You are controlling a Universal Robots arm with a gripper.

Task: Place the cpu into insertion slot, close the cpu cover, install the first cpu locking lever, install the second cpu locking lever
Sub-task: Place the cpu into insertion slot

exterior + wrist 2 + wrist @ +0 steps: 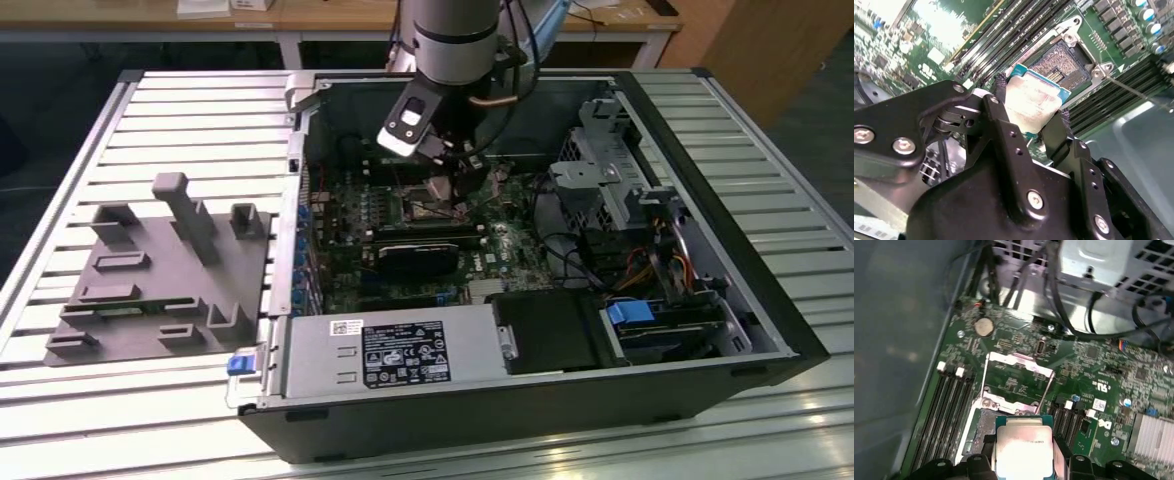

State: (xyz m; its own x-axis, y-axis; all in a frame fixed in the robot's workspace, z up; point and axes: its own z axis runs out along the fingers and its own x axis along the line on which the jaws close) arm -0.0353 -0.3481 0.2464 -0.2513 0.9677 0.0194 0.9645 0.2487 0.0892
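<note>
Setting: slatted metal table with an open computer case lying on its side, its inside facing up. A wooden bench runs behind it.

Table layout: taking the case as a clock dial in the exterior view, a grey moulded fixture lies out at nine o'clock, toward the exterior view's left. A silver power supply sits inside the case between seven and eight o'clock.

Arm pose: the arm comes in from twelve o'clock and stands nearly upright, with the wrist pointing straight down into the case. The gripper hangs low over the green circuit board, near the middle of the dial.

Claw: in both wrist views the gripper has its two black fingers pressed against opposite edges of the cpu, clamping it flat with the silver top facing the cameras.

Task item: the cpu hovers just beside and partly over the insertion slot. It looks not yet seated, though contact at the near edge is hard to judge.

Socket: the dark contact field is exposed.

Cover: the cpu cover is flipped open, lying back on the far side of the slot, with green board showing through its cut-out.

Lever: a thin wire lever sticks out from one socket corner.

Neighbours: long black memory slots run alongside the socket.
</note>
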